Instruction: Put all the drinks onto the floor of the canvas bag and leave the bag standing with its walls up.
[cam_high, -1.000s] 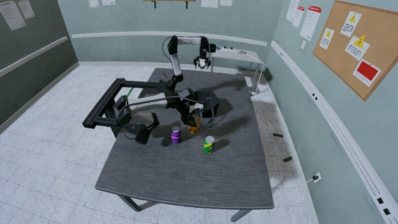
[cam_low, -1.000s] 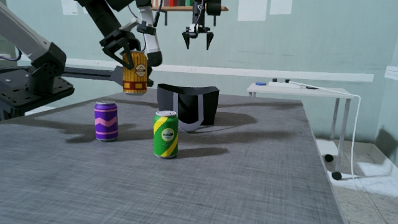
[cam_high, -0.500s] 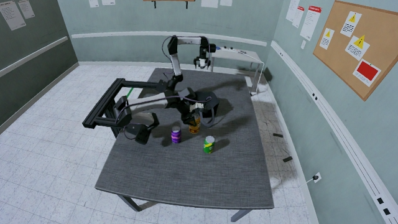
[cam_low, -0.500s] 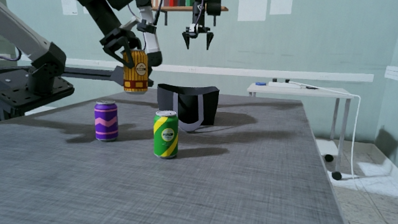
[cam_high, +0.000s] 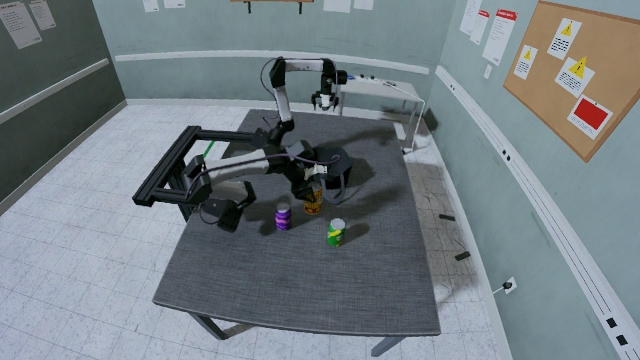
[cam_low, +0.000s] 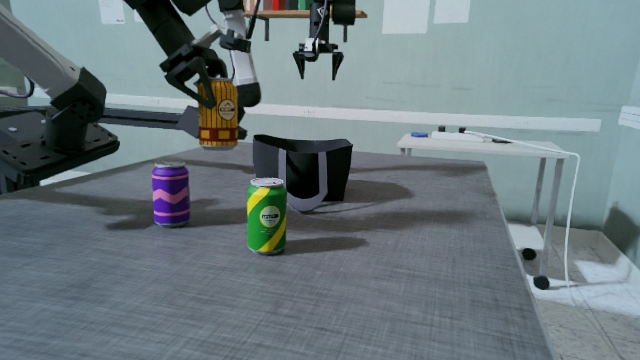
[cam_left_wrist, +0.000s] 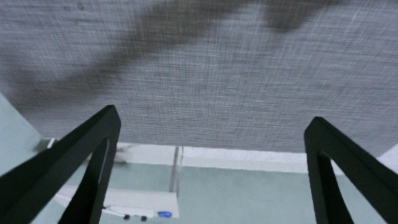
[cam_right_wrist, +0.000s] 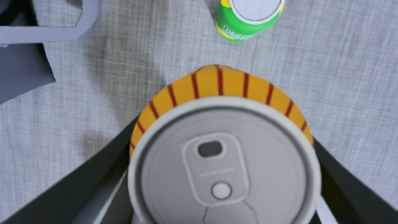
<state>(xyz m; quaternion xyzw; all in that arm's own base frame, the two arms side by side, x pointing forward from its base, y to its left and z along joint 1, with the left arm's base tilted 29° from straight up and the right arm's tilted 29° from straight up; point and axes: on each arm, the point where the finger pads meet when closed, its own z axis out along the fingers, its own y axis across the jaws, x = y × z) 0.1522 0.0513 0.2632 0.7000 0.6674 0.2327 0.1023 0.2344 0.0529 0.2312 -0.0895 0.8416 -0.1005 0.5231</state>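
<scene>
Where the exterior view begins at the left, the purple can (cam_high: 283, 218) (cam_low: 171, 195) stands upright on the desk (cam_high: 300, 285) (cam_low: 300, 310) (cam_left_wrist: 215, 90) (cam_right_wrist: 350, 100), nearer its left edge than its right. Next comes the right gripper (cam_high: 311, 192) (cam_low: 223, 112) (cam_right_wrist: 218, 119), its fingers closed round the sides of the orange can (cam_high: 313, 206) (cam_low: 218, 122) (cam_right_wrist: 225, 172), which they hold upright, clear of the desk and outside the bag. The green can (cam_high: 336, 233) (cam_low: 267, 216) (cam_right_wrist: 250, 20) stands upright farther along, closer to the near edge than the purple one. Beyond it, toward the far edge, the black canvas bag (cam_high: 336, 162) (cam_low: 337, 172) (cam_right_wrist: 20, 72) stands with its walls up, a grey handle (cam_high: 342, 192) (cam_low: 323, 175) (cam_right_wrist: 60, 33) hanging down on its near side. How its floor looks, I cannot tell. The left gripper (cam_high: 325, 106) (cam_low: 318, 75) (cam_left_wrist: 213, 118) hangs high toward the far edge, fingers wide with nothing between them. Past the far right corner is a white side table (cam_high: 380, 90) (cam_low: 500, 145) (cam_left_wrist: 140, 199).
</scene>
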